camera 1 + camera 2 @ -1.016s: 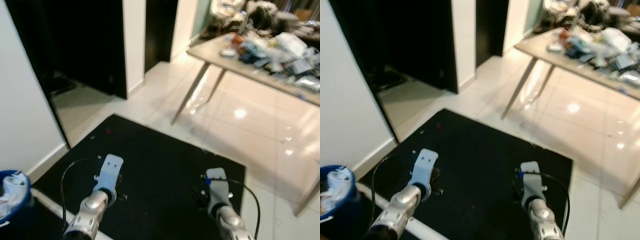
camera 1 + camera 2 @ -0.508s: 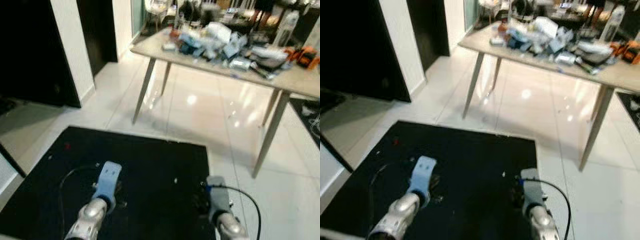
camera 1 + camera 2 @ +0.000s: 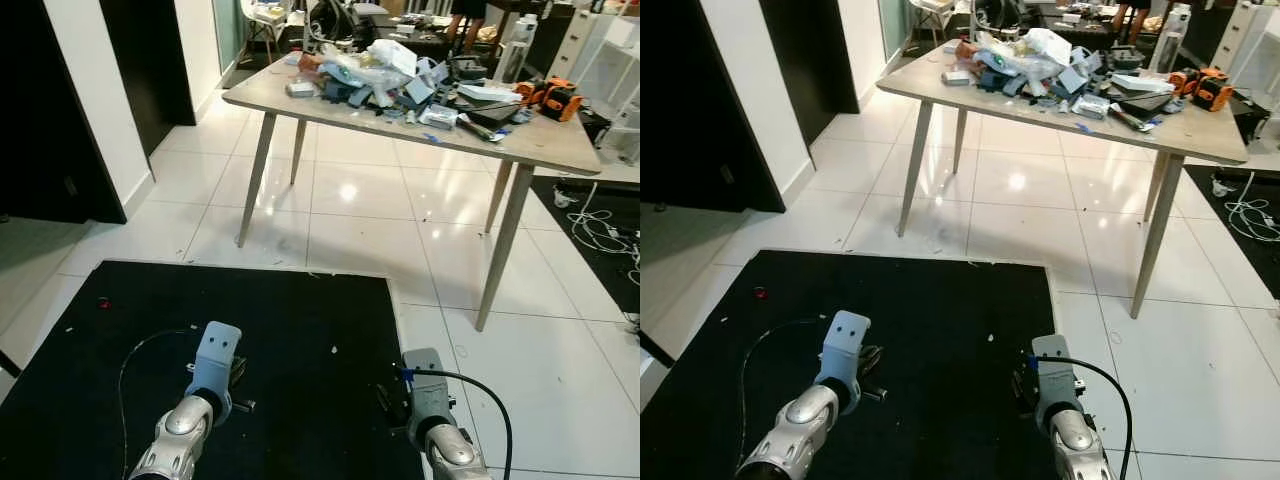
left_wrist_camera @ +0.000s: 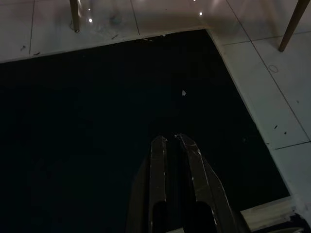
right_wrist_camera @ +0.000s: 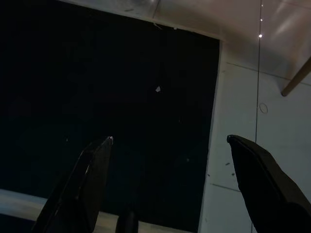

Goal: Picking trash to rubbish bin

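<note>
A small white scrap (image 3: 333,350) lies on the black mat (image 3: 300,320), between and just ahead of my two arms. The same white scrap (image 4: 183,92) shows beyond the tips of my left gripper (image 4: 170,139), which is shut with nothing in it. My right gripper (image 5: 170,140) hangs open over the mat, and the white scrap (image 5: 158,89) lies on the mat beyond its two fingertips. A tiny red bit (image 3: 103,302) rests near the mat's far left corner. Both arms are held low and forward over the mat.
A wooden table (image 3: 560,152) with slanted legs stands ahead on glossy white tiles (image 3: 360,215), piled with bags, boxes and tools. A dark doorway (image 3: 40,110) and white wall lie to the left. Cables (image 3: 600,230) trail on the floor at the right.
The camera has swung to the right: the blue bin at the lower left has left the picture and the cluttered table now sits ahead. Both arms keep their pose.
</note>
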Robot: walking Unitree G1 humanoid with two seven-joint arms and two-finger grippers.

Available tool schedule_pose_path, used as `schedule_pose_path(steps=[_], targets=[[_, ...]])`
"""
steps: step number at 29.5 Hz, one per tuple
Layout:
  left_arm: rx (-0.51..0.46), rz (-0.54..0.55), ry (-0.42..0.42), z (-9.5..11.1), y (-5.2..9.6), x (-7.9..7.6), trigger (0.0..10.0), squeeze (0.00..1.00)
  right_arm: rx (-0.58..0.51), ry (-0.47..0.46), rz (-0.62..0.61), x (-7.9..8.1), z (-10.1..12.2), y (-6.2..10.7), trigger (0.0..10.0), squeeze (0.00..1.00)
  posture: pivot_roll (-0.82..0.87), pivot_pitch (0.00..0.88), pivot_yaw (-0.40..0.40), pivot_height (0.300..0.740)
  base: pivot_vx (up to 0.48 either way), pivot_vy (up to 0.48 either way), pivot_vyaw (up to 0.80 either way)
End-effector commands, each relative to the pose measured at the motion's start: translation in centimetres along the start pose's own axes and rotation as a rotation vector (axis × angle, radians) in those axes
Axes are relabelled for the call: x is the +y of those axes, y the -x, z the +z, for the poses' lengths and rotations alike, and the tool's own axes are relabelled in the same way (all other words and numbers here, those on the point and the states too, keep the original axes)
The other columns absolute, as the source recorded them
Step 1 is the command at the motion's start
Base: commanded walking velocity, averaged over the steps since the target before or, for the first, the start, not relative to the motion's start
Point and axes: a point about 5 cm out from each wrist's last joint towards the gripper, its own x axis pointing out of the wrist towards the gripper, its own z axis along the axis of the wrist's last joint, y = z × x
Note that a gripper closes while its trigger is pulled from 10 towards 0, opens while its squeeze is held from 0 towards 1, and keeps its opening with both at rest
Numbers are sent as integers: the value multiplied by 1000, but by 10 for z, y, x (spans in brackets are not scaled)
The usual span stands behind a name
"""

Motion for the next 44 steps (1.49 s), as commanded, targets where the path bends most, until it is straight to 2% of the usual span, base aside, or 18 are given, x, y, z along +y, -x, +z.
schedule_pose_path(steps=[1, 21, 29, 39, 44], targets=[[-26, -10, 26, 1, 0, -3, 10000, 0, -12, 1, -7, -1, 1, -1, 10000, 0, -39, 57, 19, 740, 259, 0, 0], [-58, -24, 30, 7, -3, -2, 10000, 0, -38, 7, 4, 0, 4, -2, 10000, 0, -41, 57, 21, 740, 315, 0, 0], [-71, -33, 20, 11, -4, -5, 10000, 0, -38, -19, -10, -2, 4, -2, 10000, 0, -42, 54, 24, 740, 325, 0, 0], [-71, -35, 15, 12, -5, -5, 10000, 0, -41, -22, -17, -3, 4, -2, 10000, 0, -46, 48, 27, 740, 323, 0, -800], [-70, -38, 14, 11, -5, -6, 10000, 0, -42, -21, -18, -3, 4, -2, 10000, 0, -47, 43, 27, 740, 317, 0, 0]])
